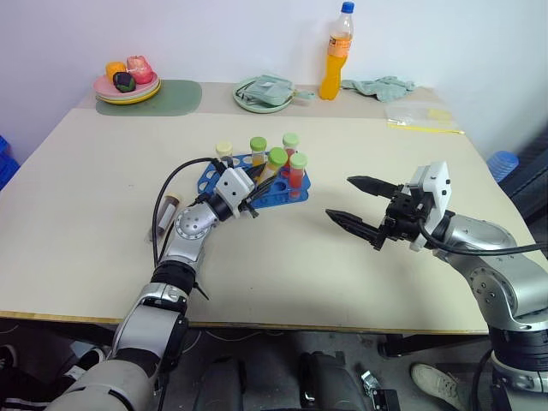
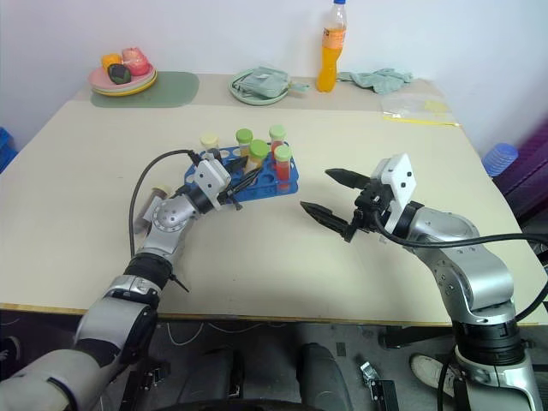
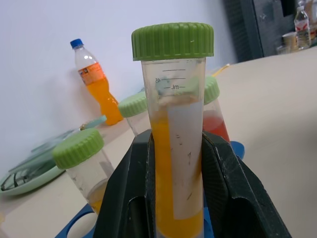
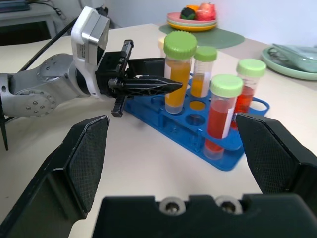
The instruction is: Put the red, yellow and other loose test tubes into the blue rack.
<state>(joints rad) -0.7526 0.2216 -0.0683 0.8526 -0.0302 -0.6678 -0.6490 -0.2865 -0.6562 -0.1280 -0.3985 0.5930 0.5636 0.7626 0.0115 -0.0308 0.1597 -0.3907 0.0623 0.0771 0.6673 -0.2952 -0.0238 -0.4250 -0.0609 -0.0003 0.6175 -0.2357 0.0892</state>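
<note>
So over on the left side of the blue rack point(image 1: 257, 181), the left arm reaches in low from the near table point(image 1: 103, 257) edge, elbow bent, forearm angled up toward the rack. The left gripper point(image 4: 166, 87) has its fingers point(image 3: 223, 188) clamped tight on a yellow test tube point(image 3: 176, 148) with a green cap, holding it upright right at the rack's near-side holes. Can't really tell if the tube's bottom is seated in a hole. One loose tube point(image 1: 172, 205) lies flat on the table just left of the rack, beside that arm.

In the rack itself there are more green-capped tubes standing upright, a yellow one point(image 4: 204, 69) toward the back and two red ones point(image 4: 220, 116) at the right end.

Right of the rack, well apart from it, the right gripper point(image 1: 360, 205) hangs above the table, forearm coming in from the right edge, pointing roughly level back toward the rack. Its fingers point(image 4: 84, 163) are spread wide with nothing between them.
</note>
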